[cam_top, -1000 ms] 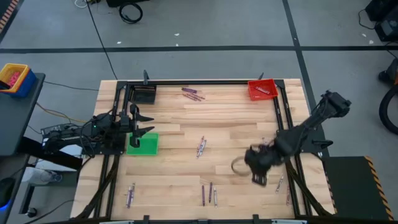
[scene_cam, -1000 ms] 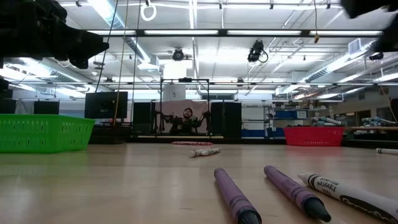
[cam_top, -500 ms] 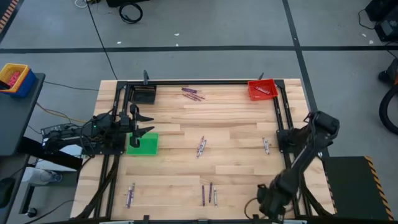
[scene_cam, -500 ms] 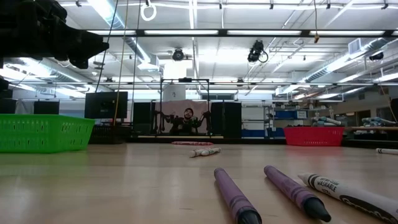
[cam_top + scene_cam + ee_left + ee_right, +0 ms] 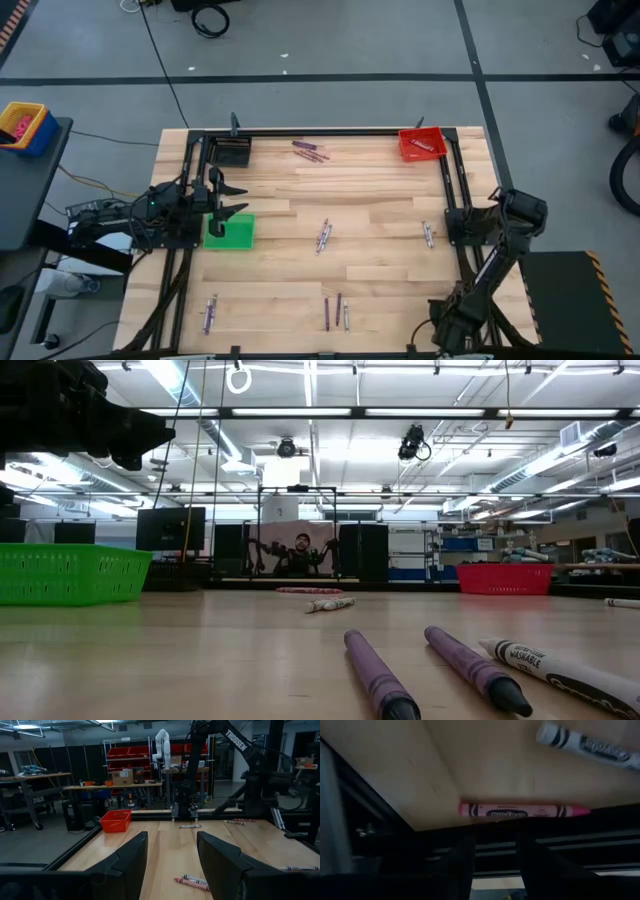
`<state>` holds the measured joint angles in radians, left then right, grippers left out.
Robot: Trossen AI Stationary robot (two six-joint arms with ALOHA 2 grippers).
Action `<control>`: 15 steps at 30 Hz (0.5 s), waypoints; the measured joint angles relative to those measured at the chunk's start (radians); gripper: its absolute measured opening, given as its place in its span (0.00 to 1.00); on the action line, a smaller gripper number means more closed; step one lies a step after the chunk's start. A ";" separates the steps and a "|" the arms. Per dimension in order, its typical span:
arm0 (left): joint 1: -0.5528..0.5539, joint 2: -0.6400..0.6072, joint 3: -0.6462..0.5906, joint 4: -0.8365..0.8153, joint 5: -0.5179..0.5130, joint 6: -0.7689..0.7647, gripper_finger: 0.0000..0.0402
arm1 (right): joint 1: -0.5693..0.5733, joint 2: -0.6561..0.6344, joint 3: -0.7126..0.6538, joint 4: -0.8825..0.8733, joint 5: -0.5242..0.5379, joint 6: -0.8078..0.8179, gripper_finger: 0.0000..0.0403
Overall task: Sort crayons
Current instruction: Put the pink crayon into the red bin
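Right wrist view: right gripper [image 5: 492,857] fingers parted, empty.
A pink paper-wrapped crayon [image 5: 525,810] lies just beyond the fingertips; left gripper [image 5: 170,865] parted, waiting.

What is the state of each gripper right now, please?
Left gripper: open, empty, beside the green bin.
Right gripper: open, empty, at the table's near right corner by a pink crayon.

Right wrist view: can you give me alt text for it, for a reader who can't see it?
A pink crayon lies along the edge of the wooden table, just ahead of the right tool, whose two dark fingers stand apart and empty. A white crayon lies farther in on the tabletop.
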<state>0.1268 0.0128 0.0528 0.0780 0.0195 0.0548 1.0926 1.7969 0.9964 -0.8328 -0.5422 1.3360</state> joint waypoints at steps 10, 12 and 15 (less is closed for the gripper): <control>0.000 0.000 0.000 0.000 0.000 0.000 0.46 | 0.019 -0.003 -0.034 0.028 0.049 0.011 0.36; 0.000 0.000 0.000 0.000 0.000 0.000 0.46 | 0.020 0.000 -0.037 0.024 0.058 0.011 0.36; 0.000 0.000 0.000 0.000 0.000 0.000 0.46 | 0.019 0.000 -0.037 0.044 0.055 0.016 0.36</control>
<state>0.1270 0.0128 0.0528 0.0780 0.0195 0.0549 1.1118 1.7969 0.9592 -0.7890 -0.4873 1.3515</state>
